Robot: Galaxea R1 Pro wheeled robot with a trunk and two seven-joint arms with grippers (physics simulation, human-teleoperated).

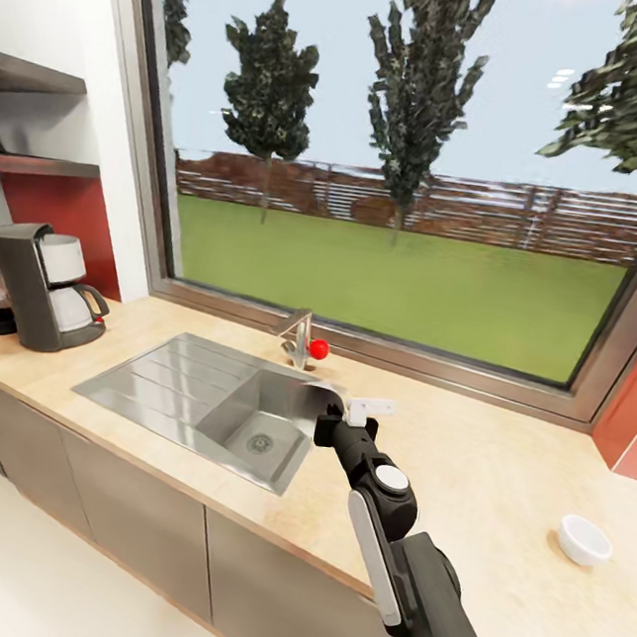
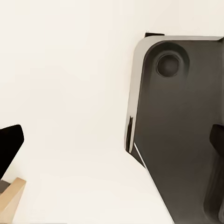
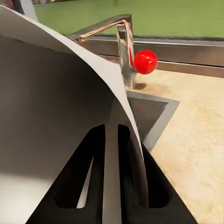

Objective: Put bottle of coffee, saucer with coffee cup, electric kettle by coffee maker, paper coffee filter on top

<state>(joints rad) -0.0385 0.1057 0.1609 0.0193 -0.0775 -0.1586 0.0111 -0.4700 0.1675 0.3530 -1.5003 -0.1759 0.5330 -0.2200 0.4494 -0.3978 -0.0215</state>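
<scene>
Light-wood counter (image 1: 498, 480) before you: your right fingers (image 3: 109, 154) pinch the paper coffee filter (image 1: 321, 399) above the sink (image 1: 209, 400); left fingers' state unclear.

White paper coffee filter (image 1: 321, 396) pinched in right hand (image 1: 332, 415) over sink edge.

Matte black right arm (image 1: 401, 538) in rounded segments, with a long white inlay strip along the forearm and a round white cap at the wrist joint. Black right gripper (image 3: 110, 182) with two tapered, slotted fingers (image 3: 79, 177). Dark grey base panel (image 2: 182, 130) with pale rounded edging and a circular recess.
</scene>
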